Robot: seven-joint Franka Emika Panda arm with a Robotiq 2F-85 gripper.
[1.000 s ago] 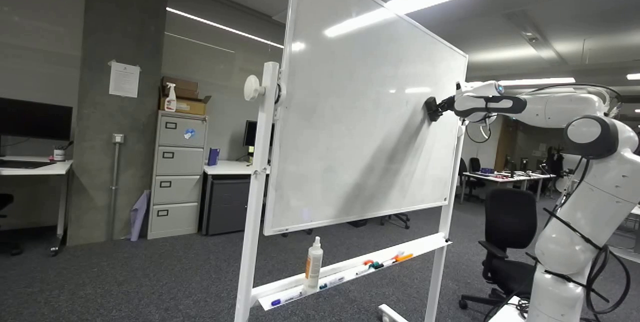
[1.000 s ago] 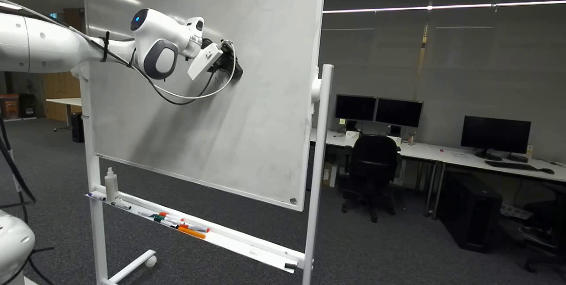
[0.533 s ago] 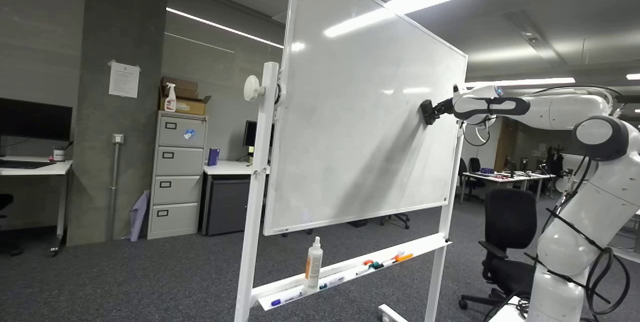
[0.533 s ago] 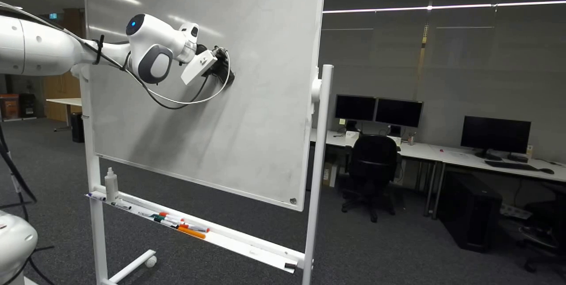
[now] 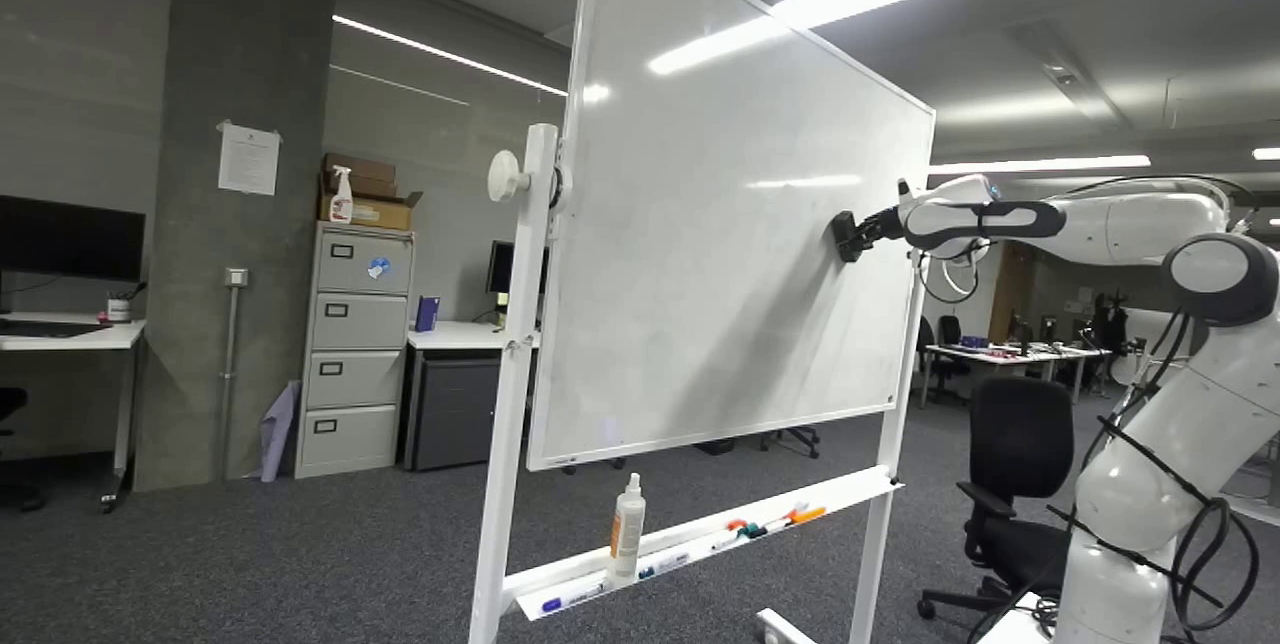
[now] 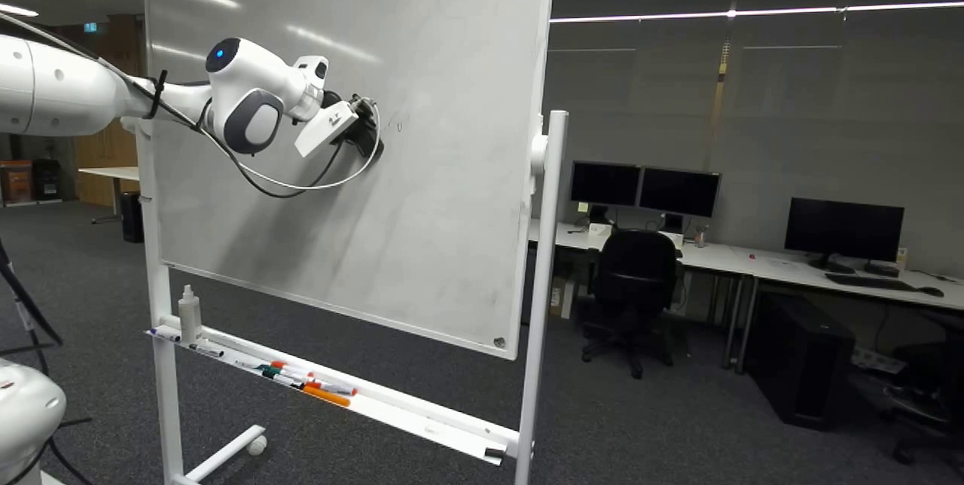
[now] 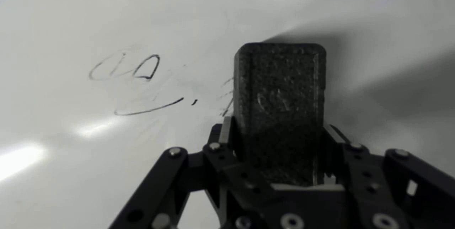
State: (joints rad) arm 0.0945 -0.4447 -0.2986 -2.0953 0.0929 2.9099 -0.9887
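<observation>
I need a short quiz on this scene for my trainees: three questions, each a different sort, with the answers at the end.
1. Multiple choice: What does the gripper hold?
A) nothing
B) a black eraser
C) an orange marker

2. True or false: The bottle stands upright on the tray below the whiteboard.

3. Fill the gap: In the wrist view, the dark pen marks lie to the ___ of what is held.

Key:
1. B
2. True
3. left
</observation>
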